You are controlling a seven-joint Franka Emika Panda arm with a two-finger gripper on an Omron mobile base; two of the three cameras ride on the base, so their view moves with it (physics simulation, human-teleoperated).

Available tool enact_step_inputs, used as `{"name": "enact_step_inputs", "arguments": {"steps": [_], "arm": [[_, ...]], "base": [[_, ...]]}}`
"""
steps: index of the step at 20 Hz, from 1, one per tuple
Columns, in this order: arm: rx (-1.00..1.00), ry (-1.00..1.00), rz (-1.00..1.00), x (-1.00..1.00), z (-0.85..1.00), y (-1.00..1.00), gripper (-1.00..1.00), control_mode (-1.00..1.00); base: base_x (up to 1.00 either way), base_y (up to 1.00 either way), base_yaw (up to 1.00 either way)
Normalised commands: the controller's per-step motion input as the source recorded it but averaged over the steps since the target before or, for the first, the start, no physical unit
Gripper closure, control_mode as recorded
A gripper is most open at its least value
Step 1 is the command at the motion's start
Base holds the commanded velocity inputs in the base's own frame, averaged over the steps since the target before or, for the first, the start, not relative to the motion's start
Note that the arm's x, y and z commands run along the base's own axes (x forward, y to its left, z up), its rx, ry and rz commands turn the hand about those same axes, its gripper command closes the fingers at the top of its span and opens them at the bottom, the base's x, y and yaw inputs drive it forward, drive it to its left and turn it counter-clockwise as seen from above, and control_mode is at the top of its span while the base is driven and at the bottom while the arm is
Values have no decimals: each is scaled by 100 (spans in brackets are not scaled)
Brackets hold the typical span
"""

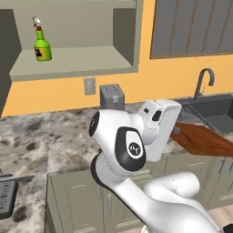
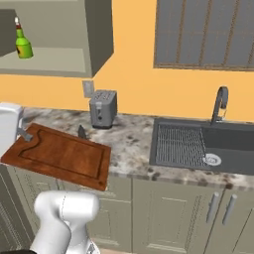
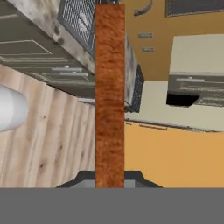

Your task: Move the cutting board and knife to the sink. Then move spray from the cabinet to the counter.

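Observation:
My gripper [image 2: 23, 135] is shut on the left short side of the cutting board [image 2: 62, 158], a reddish-brown wooden board with a groove. I hold it roughly level over the counter [image 2: 131, 141], its near corner past the front edge. The hand view shows the cutting board [image 3: 109, 96] edge-on, rising from between the jaws of my gripper [image 3: 109, 180]. A small dark pointed shape [image 2: 81, 132] at the board's far edge may be the knife; the rest is hidden. The sink [image 2: 230, 149] lies to the right. The green spray [image 1: 42, 45] stands in the cabinet [image 1: 68, 69].
A grey toaster [image 2: 103, 109] stands against the orange wall behind the board. A curved faucet [image 2: 221, 101] rises behind the sink and a ribbed rack [image 2: 181, 144] fills its left part. A dark appliance [image 1: 5, 196] sits at the counter's far left.

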Motion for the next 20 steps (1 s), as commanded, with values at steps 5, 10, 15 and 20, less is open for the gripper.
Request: {"name": "enact_step_inputs", "arguments": {"steps": [5,10,15,20], "arm": [[0,0,0,0,0,0,100,100],[0,0,0,0,0,0,100,100],[0,0,0,0,0,0,100,100],[0,0,0,0,0,0,100,100]], "base": [[-62,-76,-12],[-6,-96,-6],[14,-100,0],[30,-91,0]]}}
